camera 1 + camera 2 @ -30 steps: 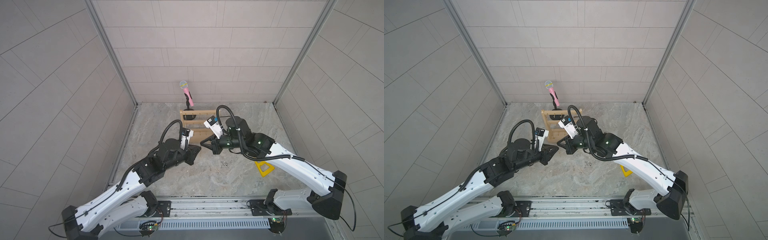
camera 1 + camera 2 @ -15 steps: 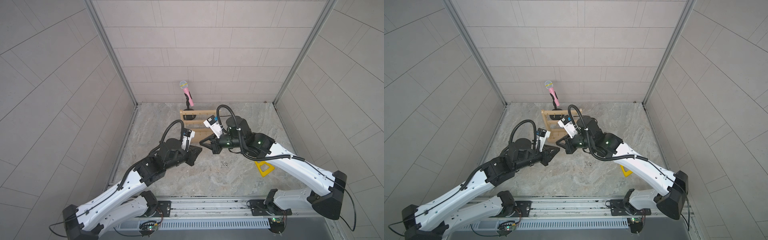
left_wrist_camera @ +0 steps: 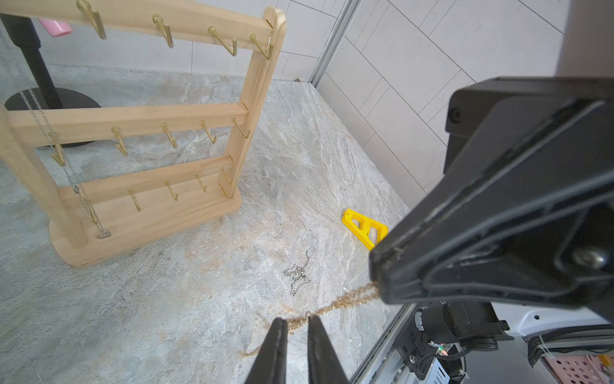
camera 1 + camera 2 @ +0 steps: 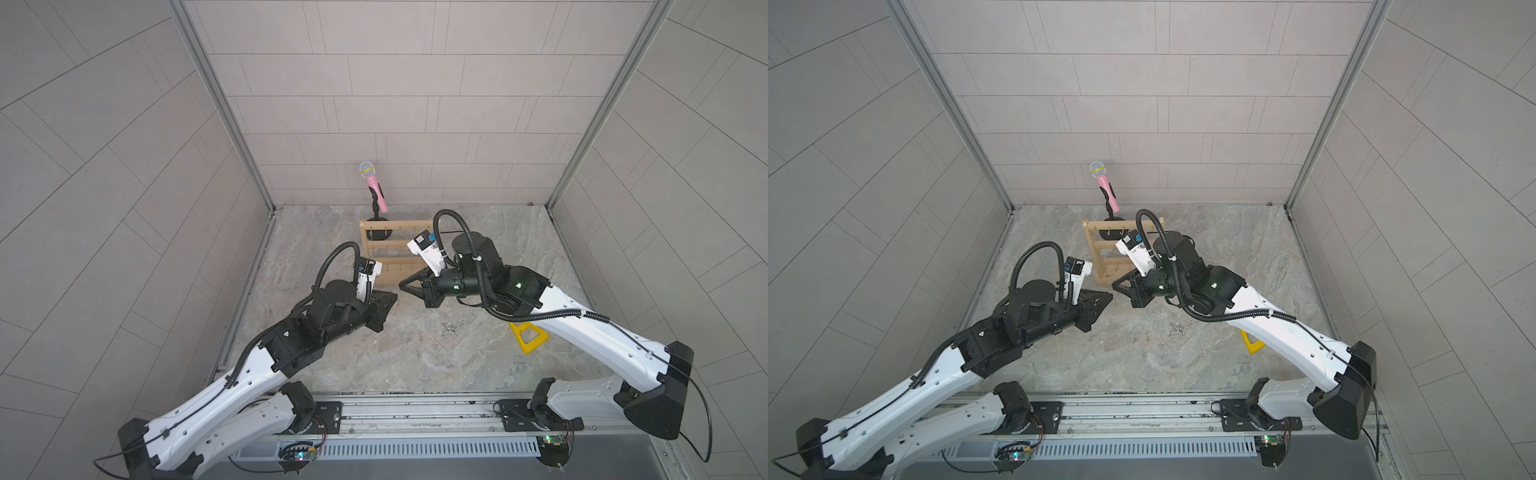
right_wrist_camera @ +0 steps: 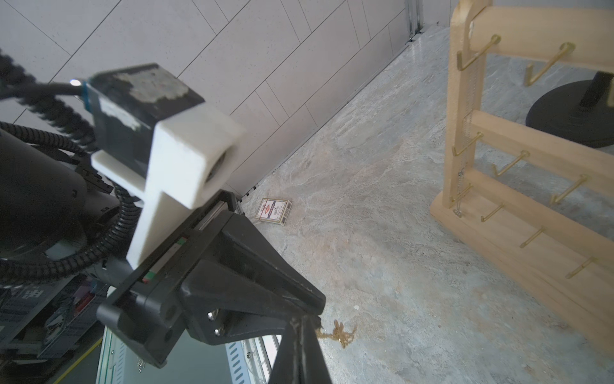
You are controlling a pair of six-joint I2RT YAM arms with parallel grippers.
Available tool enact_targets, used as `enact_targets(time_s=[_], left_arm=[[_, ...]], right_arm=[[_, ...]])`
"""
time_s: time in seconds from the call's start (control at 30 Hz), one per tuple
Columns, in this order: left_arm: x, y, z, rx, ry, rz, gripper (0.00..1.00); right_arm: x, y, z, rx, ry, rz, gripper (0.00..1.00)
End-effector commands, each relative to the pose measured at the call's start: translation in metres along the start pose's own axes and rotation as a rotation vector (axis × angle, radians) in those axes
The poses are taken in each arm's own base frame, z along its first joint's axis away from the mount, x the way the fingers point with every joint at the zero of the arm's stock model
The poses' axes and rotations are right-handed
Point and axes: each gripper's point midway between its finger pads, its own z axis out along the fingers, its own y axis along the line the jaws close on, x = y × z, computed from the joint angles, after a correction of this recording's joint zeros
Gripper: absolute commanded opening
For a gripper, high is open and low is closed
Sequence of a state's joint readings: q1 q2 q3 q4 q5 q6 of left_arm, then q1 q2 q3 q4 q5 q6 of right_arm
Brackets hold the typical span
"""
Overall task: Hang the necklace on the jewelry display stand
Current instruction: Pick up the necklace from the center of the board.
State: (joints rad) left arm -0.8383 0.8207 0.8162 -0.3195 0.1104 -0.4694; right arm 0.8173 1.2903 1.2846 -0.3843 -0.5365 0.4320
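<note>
A thin gold necklace (image 3: 345, 301) is strung between my two grippers, just above the floor in front of the jewelry display stand (image 4: 376, 249) (image 4: 1100, 253) (image 3: 149, 119) (image 5: 531, 149). My right gripper (image 5: 300, 320) (image 4: 401, 286) (image 4: 1113, 284) is shut on one end of it. My left gripper (image 3: 296, 320) (image 4: 394, 296) (image 4: 1111, 296) stands a little open. The chain lies across its fingertips (image 3: 314, 324) and a loose tail dangles past them. A silver chain (image 3: 79, 192) (image 5: 463, 159) hangs on the stand's left post side.
Another silver chain (image 3: 297, 274) (image 4: 451, 328) (image 4: 1177, 329) lies bunched on the stone floor. A yellow triangular piece (image 4: 530, 336) (image 3: 365, 229) sits to the right. A pink microphone (image 4: 374, 187) on a black stand is behind the rack. A small card box (image 5: 273, 211) lies near the left wall.
</note>
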Motion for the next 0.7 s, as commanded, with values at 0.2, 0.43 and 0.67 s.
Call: enact_targets(time_s=[0.2, 0.43, 0.67], left_arm=[[-0.0016, -0.0122, 0.0094, 0.059, 0.009, 0.006, 0.17], [-0.0016, -0.0148, 0.0089, 0.073, 0.010, 0.008, 0.18], [-0.0023, -0.0088, 0.0082, 0.041, -0.001, 0.012, 0.17]], right_arm=[[-0.0029, 0.0032, -0.0004, -0.017, -0.016, 0.004, 0.00], [-0.0018, 0.0016, 0.0027, -0.016, -0.010, 0.007, 0.00], [-0.0018, 0.0045, 0.0036, -0.034, -0.006, 0.009, 0.00]])
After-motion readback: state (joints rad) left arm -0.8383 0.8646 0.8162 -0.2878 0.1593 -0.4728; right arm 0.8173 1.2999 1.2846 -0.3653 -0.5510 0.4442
